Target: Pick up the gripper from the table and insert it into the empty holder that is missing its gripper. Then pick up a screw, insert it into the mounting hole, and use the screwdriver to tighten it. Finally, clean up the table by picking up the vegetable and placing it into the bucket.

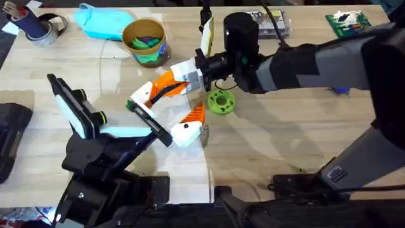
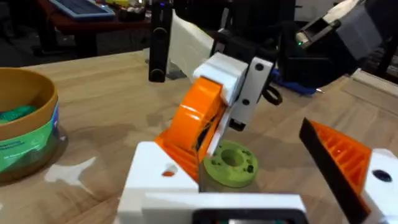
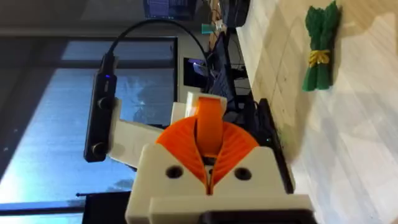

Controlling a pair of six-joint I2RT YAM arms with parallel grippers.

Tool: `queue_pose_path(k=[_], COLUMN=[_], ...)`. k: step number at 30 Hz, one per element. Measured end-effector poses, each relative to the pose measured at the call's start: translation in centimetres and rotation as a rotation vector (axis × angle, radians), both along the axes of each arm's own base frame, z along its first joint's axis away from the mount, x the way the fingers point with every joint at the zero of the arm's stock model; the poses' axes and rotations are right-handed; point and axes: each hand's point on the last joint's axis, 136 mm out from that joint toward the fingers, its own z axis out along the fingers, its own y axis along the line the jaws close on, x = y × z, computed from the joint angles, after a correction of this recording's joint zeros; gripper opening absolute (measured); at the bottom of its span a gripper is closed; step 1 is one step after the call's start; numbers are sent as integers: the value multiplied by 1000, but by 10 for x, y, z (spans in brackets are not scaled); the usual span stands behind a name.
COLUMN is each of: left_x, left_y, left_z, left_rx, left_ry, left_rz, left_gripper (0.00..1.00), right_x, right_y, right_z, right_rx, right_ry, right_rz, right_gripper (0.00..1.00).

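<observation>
Gripper (image 1: 166,87): the orange ribbed finger on its white block is off the counter (image 1: 285,145), held near the middle. The right claw (image 1: 186,77), reaching in from the right, is clamped on it. In the right wrist view, 2 orange pads (image 3: 239,146) press against the orange piece from both sides.

Left claw (image 1: 166,114): it sits just near of the held part. Its 1 fitted orange finger (image 2: 342,158) and the empty holder (image 2: 155,171) stand wide apart. The lower end of the held part meets the top of the empty holder; whether it is seated cannot be told.

Green ring (image 1: 221,102): lies flat on the counter, just right of both claws.

Bucket (image 1: 145,41): upright at the far side, left of centre, with green items inside. A light blue bag (image 1: 101,23) lies just to its left.

Vegetable (image 3: 320,46): a green bundle tied with a yellow band, lying on the counter apart from both claws.
</observation>
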Motion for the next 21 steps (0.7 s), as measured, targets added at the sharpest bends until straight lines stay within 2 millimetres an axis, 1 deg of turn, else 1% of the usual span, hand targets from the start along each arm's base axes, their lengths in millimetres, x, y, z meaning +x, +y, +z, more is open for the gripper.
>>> queue_pose_path(k=[12, 13, 14, 18, 21], left_x=[1, 2, 0, -1, -4], left_y=[2, 2, 0, -1, -4], left_z=[0, 0, 0, 0, 1], left_rx=[-1, -1, -1, 0, -1], left_ry=[2, 1, 0, -1, -3], left_rz=[12, 12, 3, -10, -35], left_gripper=[987, 988, 988, 986, 987], right_x=[0, -1, -2, -8, -10], right_y=[2, 2, 3, 7, 7], right_z=[0, 0, -1, -1, -1], right_rx=[0, -1, -1, -1, 1], right_ry=[-5, -4, -7, -8, -9], right_rz=[-4, -3, 2, 17, 26], right_gripper=[19, 57, 176, 236, 374])
